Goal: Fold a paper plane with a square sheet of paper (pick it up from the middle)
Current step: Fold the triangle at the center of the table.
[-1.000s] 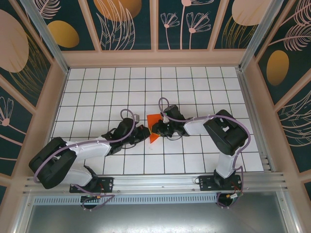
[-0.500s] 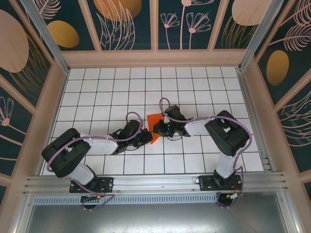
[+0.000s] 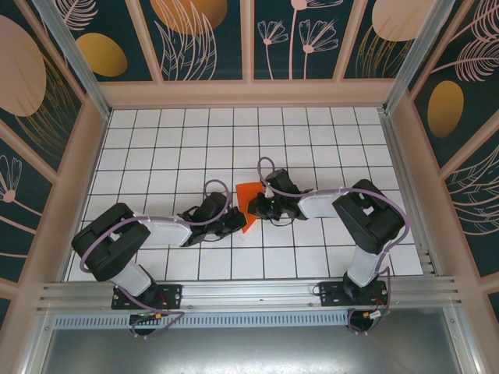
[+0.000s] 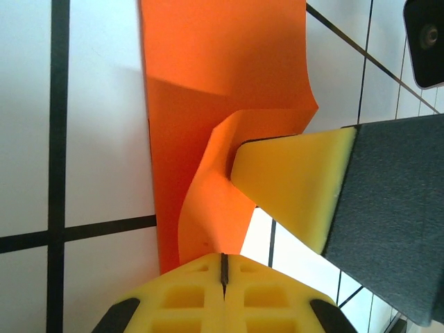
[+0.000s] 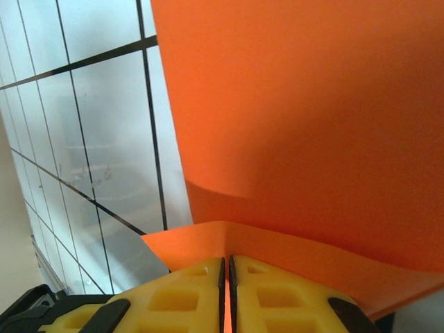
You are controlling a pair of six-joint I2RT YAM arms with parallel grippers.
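Orange-red and creased, the sheet of paper (image 3: 243, 195) is lying near the middle of the white-tiled desk (image 3: 179, 140), a little toward the near side, and is sitting right between the two wrists. From above it is showing as a small folded shape, broad at its far end and narrowing to a point at its near end. The left arm (image 3: 156, 231) is stretching out low from the left, and the left jaws are meeting the paper at that near point. In the left wrist view the sheet (image 4: 208, 83) is lying mostly flat on the tiles while one flap is curling upward off the desk. The left jaws are standing fully shut, their yellow pads (image 4: 187, 302) pressing together along a thin seam. The curled flap's lower edge is reaching their tips, but I cannot tell whether any paper is being pinched in that seam. A yellow pad (image 4: 291, 184) of the right jaws is pressing into the fold of the raised flap from the right. The right arm (image 3: 335, 204) is stretching in from the right. In the right wrist view the right jaws are gripping the paper: their yellow pads (image 5: 173, 298) are nearly touching, a sliver of orange is showing in the seam, and a folded band of the sheet (image 5: 312, 104) is wrapping across their tips.
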